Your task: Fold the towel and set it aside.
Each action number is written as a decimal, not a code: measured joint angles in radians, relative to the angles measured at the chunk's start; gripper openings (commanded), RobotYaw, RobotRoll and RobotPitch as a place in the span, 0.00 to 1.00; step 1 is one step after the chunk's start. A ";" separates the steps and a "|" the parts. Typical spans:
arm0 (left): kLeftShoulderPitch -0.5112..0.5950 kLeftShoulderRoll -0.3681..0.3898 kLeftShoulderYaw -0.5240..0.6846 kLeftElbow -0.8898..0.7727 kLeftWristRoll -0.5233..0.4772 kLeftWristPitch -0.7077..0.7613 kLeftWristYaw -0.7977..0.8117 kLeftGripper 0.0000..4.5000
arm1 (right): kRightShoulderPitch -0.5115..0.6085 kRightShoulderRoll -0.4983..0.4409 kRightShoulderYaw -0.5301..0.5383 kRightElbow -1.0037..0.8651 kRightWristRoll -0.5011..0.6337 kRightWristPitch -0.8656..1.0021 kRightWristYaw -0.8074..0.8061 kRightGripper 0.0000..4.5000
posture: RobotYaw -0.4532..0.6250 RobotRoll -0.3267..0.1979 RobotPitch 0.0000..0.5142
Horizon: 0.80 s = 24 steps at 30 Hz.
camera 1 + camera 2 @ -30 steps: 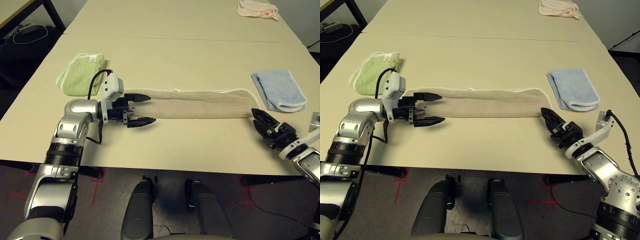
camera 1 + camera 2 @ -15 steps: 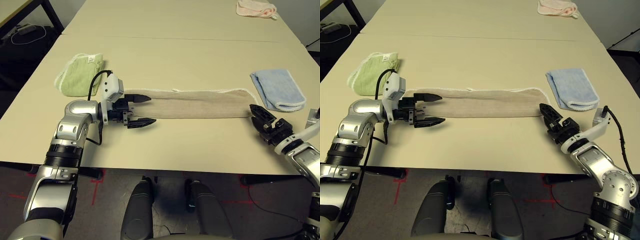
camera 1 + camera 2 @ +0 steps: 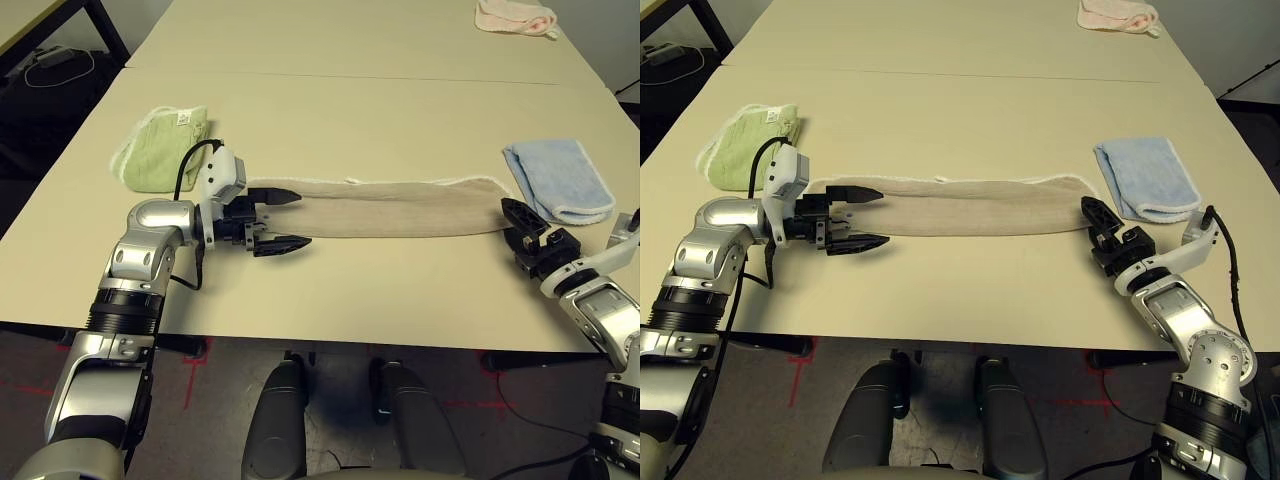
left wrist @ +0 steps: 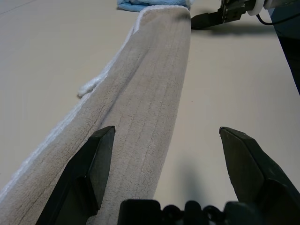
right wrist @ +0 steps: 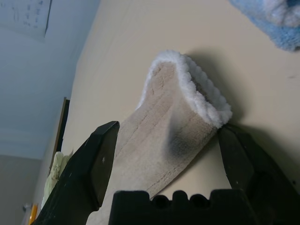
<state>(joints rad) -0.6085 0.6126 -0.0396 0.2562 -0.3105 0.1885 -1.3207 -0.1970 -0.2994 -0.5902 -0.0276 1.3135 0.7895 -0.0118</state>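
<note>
towel (image 3: 400,208) is laid flat across the table (image 3: 350,120) as a long folded strip, between a green cloth (image 3: 160,147) and a blue cloth (image 3: 557,178). left claw (image 3: 283,218) is held released at its left end, fingers astride the edge. right claw (image 3: 1095,222) is seen released at the right end, nothing grasped.

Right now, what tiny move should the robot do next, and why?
Probably close just the right end effector. The beige towel, folded into a long strip, has one end between the open left end effector and the other between the open right end effector, so gripping comes before folding.
</note>
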 measured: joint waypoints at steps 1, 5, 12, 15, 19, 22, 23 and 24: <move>0.000 0.000 0.000 0.000 0.000 0.000 0.000 1.00 | -0.001 0.001 0.000 0.002 -0.003 -0.002 -0.005 0.78 | 0.41 0.62 0.37; 0.000 0.002 0.000 0.000 0.000 0.002 -0.001 1.00 | 0.000 0.010 0.000 0.024 -0.013 -0.012 -0.017 0.44 | 0.41 0.62 0.37; 0.000 0.004 0.000 0.000 0.000 0.003 -0.002 1.00 | 0.005 0.020 0.000 -0.006 -0.003 -0.018 -0.010 0.01 | 0.41 0.62 0.36; 0.000 0.011 0.000 0.000 0.000 0.003 -0.002 1.00 | 0.012 0.019 0.000 -0.007 -0.002 -0.019 -0.006 0.01 | 0.41 0.62 0.36; 0.000 0.012 0.000 0.000 0.000 0.003 -0.003 1.00 | 0.019 0.011 0.001 -0.008 -0.001 -0.012 0.008 0.01 | 0.40 0.62 0.35; 0.000 0.012 0.000 0.000 0.000 0.003 -0.003 1.00 | 0.021 0.001 0.012 -0.008 -0.002 -0.008 0.016 0.01 | 0.40 0.62 0.35; 0.000 0.012 0.000 0.001 0.000 0.003 -0.003 1.00 | 0.022 -0.002 0.014 -0.008 -0.004 -0.008 0.021 0.01 | 0.40 0.62 0.35; 0.000 0.012 0.000 0.001 0.000 0.003 -0.004 1.00 | 0.024 -0.006 0.018 -0.008 -0.008 -0.009 0.029 0.01 | 0.40 0.62 0.35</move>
<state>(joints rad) -0.6083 0.6246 -0.0398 0.2568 -0.3104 0.1918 -1.3246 -0.1730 -0.3054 -0.5719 -0.0357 1.3052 0.7810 0.0168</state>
